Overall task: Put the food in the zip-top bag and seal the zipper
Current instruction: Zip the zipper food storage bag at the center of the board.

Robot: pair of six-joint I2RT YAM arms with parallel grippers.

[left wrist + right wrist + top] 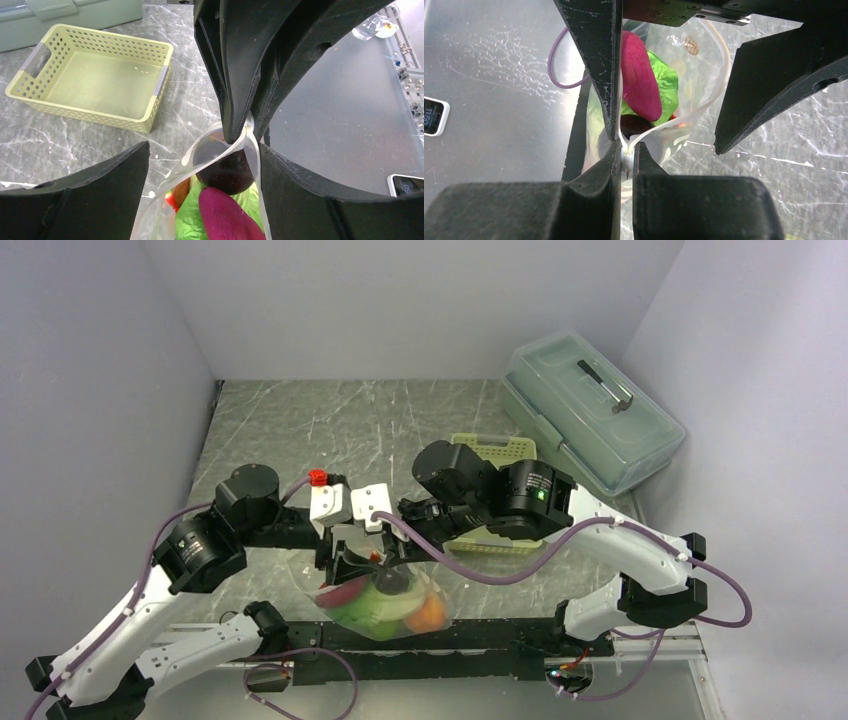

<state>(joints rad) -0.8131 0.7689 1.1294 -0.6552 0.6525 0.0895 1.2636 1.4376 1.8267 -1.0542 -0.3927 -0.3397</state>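
The bag (385,608) hangs in the air over the near edge of the worktop (300,420), between the two arms. The right tool (626,152) is squeezed tight on the zipper (254,160) at one end of the bag's mouth. The left tool (204,150) is spread wide (one finger on each side of the mouth) and holds nothing. The mouth gapes open a little. Inside are a dark ball (227,172), a pink long piece (225,215) and green lettuce (192,225).

bag (696,75): clear glossy plastic | basket (150,107): matt perforated plastic | table (195,100): scratched, marbled
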